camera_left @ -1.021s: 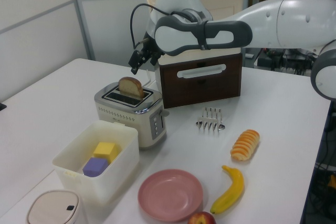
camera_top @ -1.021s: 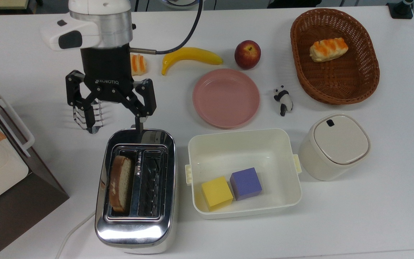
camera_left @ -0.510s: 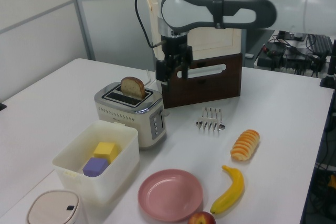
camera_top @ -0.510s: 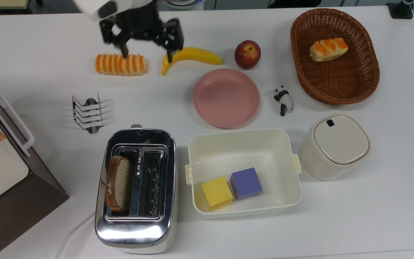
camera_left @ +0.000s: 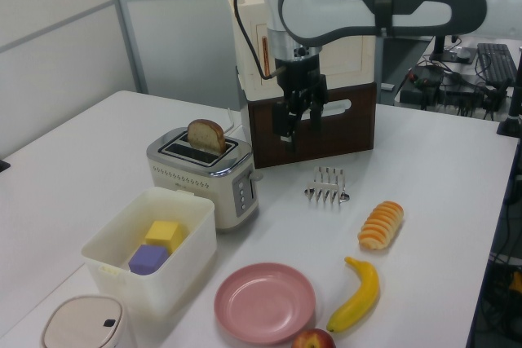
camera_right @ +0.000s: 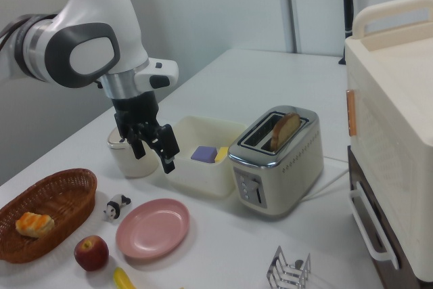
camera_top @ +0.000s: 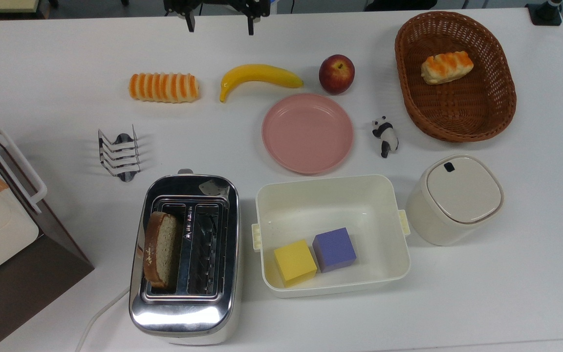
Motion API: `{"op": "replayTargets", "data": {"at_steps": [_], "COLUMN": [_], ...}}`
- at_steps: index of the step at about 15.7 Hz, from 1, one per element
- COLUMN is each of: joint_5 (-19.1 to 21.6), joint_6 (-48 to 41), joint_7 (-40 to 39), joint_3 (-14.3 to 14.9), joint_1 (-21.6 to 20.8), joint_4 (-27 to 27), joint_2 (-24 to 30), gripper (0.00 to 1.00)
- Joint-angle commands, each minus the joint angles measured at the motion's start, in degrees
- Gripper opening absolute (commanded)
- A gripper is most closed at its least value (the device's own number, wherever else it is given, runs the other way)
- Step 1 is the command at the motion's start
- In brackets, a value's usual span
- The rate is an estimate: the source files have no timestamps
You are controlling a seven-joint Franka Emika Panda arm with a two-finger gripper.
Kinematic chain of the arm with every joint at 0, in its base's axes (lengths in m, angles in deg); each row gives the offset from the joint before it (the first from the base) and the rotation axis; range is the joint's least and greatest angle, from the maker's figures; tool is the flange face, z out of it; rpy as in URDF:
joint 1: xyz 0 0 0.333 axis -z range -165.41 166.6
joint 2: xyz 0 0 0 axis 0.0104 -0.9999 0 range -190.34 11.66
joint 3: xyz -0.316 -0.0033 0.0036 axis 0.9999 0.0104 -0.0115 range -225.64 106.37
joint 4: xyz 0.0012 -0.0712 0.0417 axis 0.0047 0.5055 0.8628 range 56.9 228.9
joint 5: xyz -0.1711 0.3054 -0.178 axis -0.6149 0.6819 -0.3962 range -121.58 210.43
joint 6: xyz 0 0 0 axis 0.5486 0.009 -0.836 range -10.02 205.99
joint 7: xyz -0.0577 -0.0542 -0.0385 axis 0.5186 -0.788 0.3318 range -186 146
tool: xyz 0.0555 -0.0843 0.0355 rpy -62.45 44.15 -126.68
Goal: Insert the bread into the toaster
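Brown wholemeal bread slice [camera_top: 161, 249] stands on edge in one slot of the shiny chrome two-slot toaster [camera_top: 184, 318], which sits at the near edge of the white surface [camera_top: 506, 293] in the top view. It fills the slot on the top view's left; rounded crust pokes above the slot. The slice's long axis runs along the slot, near edge to far edge. Judged light, soft, crumbly; best pinched across the flat faces at the exposed top, gently. Bread looks placed; task about done. Farther back, wire toast rack [camera_top: 118, 155], then striped orange-and-cream roll [camera_top: 163, 87]. Black two-finger hand [camera_left: 299, 116] hangs above the far edge, fingers spread, holding nothing.
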Motion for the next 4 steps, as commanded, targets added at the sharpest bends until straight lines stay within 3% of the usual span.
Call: {"op": "replayTargets", "data": {"at_steps": [1, 4], "joint_5": [-0.75, -0.75], "joint_6": [1.09, 1.09], "joint_7": [-0.43, -0.43], "joint_3": [0.27, 0.27], "joint_1": [0.49, 0.14], "joint_4": [3.18, 3.18], "joint_2": [2.43, 1.73], "gripper": [1.00, 1.00]}}
